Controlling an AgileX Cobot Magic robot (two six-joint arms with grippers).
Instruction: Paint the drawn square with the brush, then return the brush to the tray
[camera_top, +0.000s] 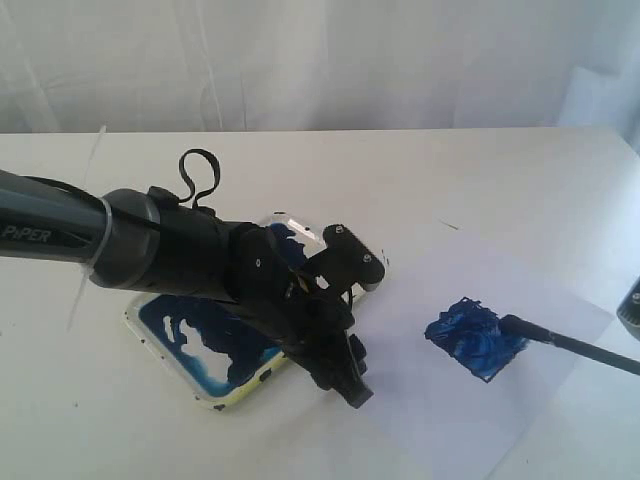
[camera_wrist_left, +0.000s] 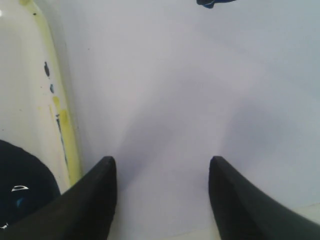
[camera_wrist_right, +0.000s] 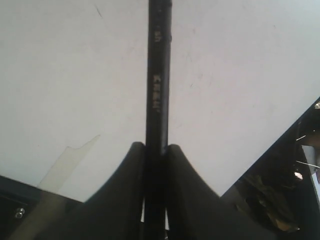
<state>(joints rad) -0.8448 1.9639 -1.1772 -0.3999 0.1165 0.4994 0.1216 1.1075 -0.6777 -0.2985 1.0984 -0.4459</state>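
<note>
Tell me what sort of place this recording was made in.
Probably a lab or studio test bench: a white table backed by a white drape, with a paper sheet and a paint-smeared tray laid out on it.

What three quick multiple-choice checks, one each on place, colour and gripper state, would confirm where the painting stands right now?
1. Where is the tip of the brush?
A. on the drawn square
B. inside a cup
C. in the air, touching nothing

2. What colour is the paint on the square?
A. red
B. blue
C. green

3. How does the left gripper stand?
A. open and empty
B. shut on the brush
C. shut on nothing

Answers:
1 A: in the exterior view the tip lies on the square's painted edge.
2 B: the square is filled with rough, glossy blue.
3 A: in the left wrist view its jaws stand wide apart with nothing between them.
</note>
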